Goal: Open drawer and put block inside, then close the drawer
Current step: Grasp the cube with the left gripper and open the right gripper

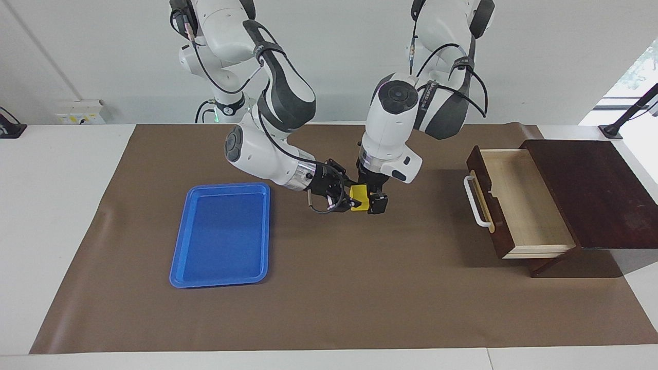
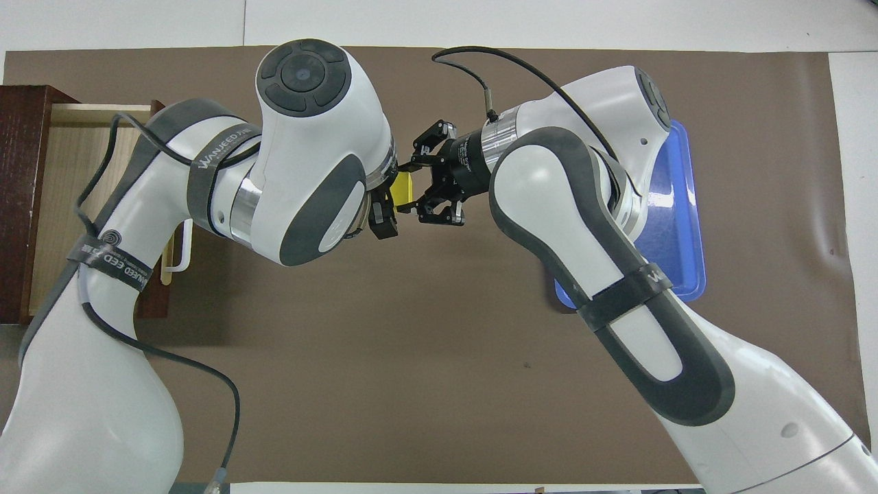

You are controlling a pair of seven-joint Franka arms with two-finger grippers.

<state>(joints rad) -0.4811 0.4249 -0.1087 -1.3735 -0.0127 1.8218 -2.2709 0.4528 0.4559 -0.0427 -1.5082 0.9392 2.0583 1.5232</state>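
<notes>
The yellow block [image 1: 359, 198] hangs in the air over the middle of the brown mat, between my two grippers. My right gripper [image 1: 352, 195] reaches in sideways and is shut on the block. My left gripper [image 1: 371, 198] comes down from above right at the same block. In the overhead view the block [image 2: 404, 189] shows between both hands. The drawer [image 1: 524, 205] is pulled open at the left arm's end of the table, its pale wood inside bare and its white handle [image 1: 475, 203] facing the middle. It also shows in the overhead view [image 2: 72, 171].
The drawer's dark wooden box [image 1: 591, 190] sits at the left arm's end of the table. A flat blue tray [image 1: 222, 234] lies on the mat toward the right arm's end, partly under the right arm in the overhead view [image 2: 675, 206].
</notes>
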